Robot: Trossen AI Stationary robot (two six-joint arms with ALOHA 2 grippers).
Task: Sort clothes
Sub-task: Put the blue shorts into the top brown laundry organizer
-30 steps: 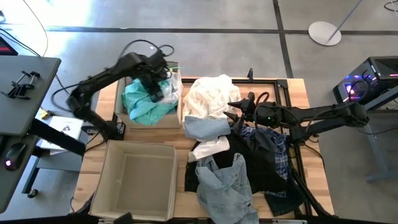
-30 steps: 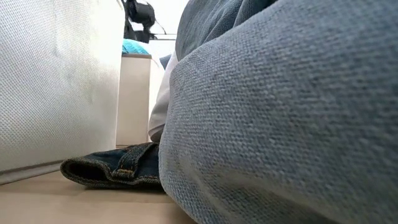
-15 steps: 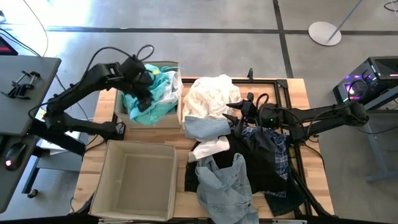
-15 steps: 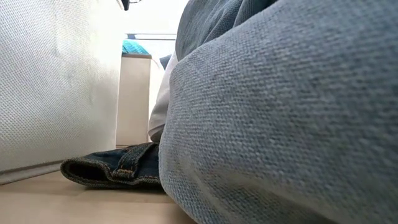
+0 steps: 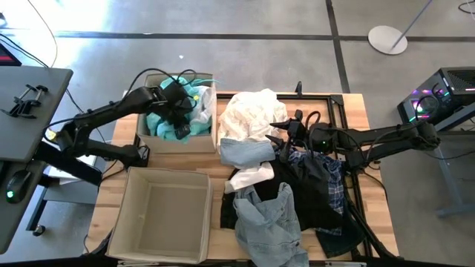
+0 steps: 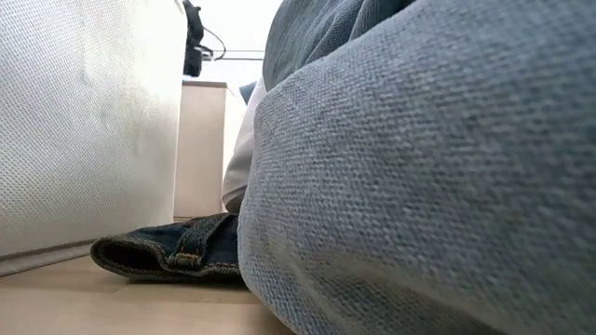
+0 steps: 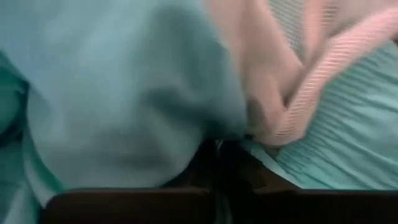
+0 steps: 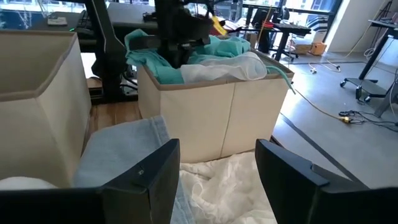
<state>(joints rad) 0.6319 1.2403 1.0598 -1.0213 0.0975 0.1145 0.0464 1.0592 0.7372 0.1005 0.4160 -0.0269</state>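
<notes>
The far beige bin (image 5: 148, 138) holds turquoise (image 5: 158, 123) and white clothes. My left gripper (image 5: 180, 111) is down among them, fingers together; it also shows in the right wrist view (image 8: 179, 37). A pile lies at the table's middle and right: a white garment (image 5: 249, 111), pale blue denim (image 5: 267, 219), black cloth (image 5: 312, 204) and plaid (image 5: 335, 185). My right gripper (image 5: 277, 138) is open and empty, just over the white garment (image 8: 217, 180). Dark denim (image 6: 177, 253) lies on the table in the low view. My left gripper presses with shut fingers on the turquoise cloth (image 7: 124, 112) lying in the far bin, beside a pink-striped fold (image 7: 323, 74). It comes from above, slanting down. The cloth hides the fingertips, so I cannot tell whether any fold is caught between them.
A second beige bin (image 5: 133, 222) stands open at the near left, nothing showing inside. Pale denim (image 6: 419, 186) fills most of the low view. A black frame (image 5: 349, 104) runs along the table's right part.
My left gripper has risen above the far bin, swung a little toward the table's left, then come back down into the clothes. The turquoise cloth that stood above the bin's rim in the low view has sunk below it.
</notes>
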